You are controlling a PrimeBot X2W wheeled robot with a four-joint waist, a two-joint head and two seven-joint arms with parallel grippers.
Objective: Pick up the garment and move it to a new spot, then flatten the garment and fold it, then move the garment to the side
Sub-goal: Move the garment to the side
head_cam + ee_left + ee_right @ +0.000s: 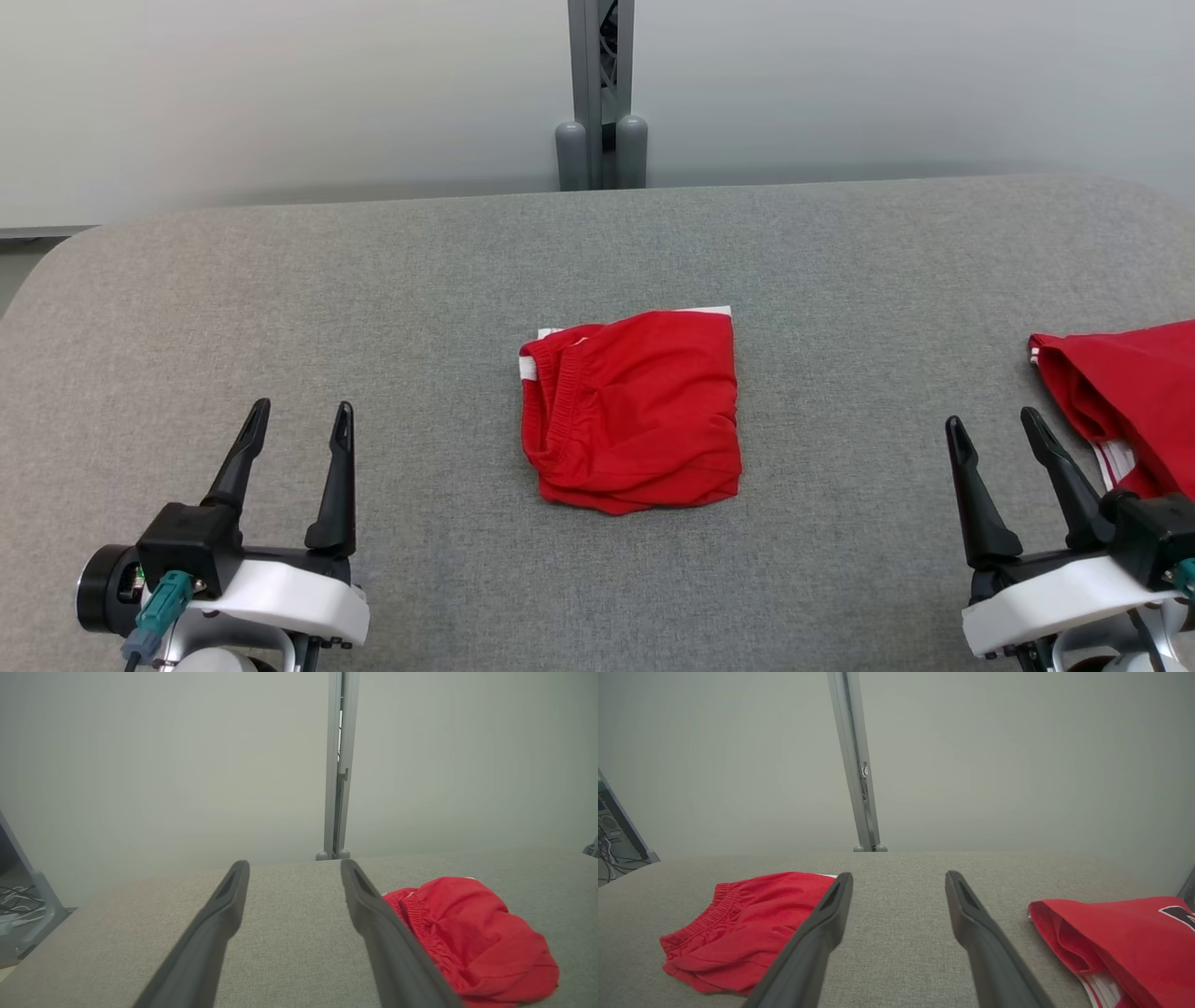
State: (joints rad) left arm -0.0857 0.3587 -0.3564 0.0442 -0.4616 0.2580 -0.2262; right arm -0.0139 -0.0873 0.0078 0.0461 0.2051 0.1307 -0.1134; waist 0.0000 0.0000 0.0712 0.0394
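A folded red garment, shorts with an elastic waistband and white trim, lies at the middle of the grey table. It shows at the right of the left wrist view and at the left of the right wrist view. My left gripper stands open at the lower left, well apart from the garment, with nothing between its fingers. My right gripper stands open at the lower right, empty, to the right of the garment.
A second red garment with white stripes lies at the table's right edge, just right of my right gripper, and shows again in the right wrist view. A grey post rises behind the table's far edge against a pale wall.
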